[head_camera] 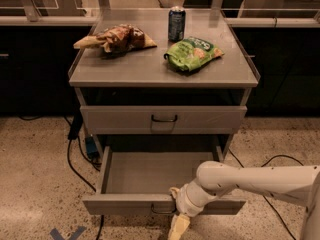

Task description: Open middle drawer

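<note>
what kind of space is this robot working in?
Probably an office break area or a lab mock-up of one. Cues: a metal cabinet carrying a green snack bag and a drink can, a speckled floor with loose cables, long counters behind. The gripper sits low at the front of the pulled-out drawer.

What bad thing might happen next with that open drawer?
The middle drawer already sticks far out, so more pulling might jolt it at its stop. The gripper hangs by the drawer's front edge and might knock it when moving off. A hard jolt might tip the upright can on top.
</note>
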Robot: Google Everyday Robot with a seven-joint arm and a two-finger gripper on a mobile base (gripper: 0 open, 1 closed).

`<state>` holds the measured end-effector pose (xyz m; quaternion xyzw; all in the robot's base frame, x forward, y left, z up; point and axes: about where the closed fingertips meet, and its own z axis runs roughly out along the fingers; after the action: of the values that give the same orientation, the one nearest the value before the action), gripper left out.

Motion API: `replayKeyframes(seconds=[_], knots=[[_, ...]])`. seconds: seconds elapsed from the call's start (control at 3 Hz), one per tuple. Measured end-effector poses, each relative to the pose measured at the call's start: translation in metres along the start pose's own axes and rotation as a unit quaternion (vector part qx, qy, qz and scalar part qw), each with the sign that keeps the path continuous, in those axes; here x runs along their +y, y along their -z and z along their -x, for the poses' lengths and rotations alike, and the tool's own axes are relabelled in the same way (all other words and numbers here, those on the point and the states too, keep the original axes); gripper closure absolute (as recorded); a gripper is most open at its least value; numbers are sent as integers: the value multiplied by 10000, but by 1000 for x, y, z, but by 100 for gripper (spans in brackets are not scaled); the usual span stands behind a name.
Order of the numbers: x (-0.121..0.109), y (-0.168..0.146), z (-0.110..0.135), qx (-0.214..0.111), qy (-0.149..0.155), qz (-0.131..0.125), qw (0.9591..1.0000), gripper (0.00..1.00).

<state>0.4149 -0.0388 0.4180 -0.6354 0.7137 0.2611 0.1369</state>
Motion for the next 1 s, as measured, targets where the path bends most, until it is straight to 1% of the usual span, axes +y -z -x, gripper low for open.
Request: replayKeyframes(seconds=[0.33,0.67,1.0], knots=[[0,0,0,0,0,0,10000,0],[7,-2,0,7,-26,81,10000,0],[27,-4,1,-4,-139,189,9997,0]])
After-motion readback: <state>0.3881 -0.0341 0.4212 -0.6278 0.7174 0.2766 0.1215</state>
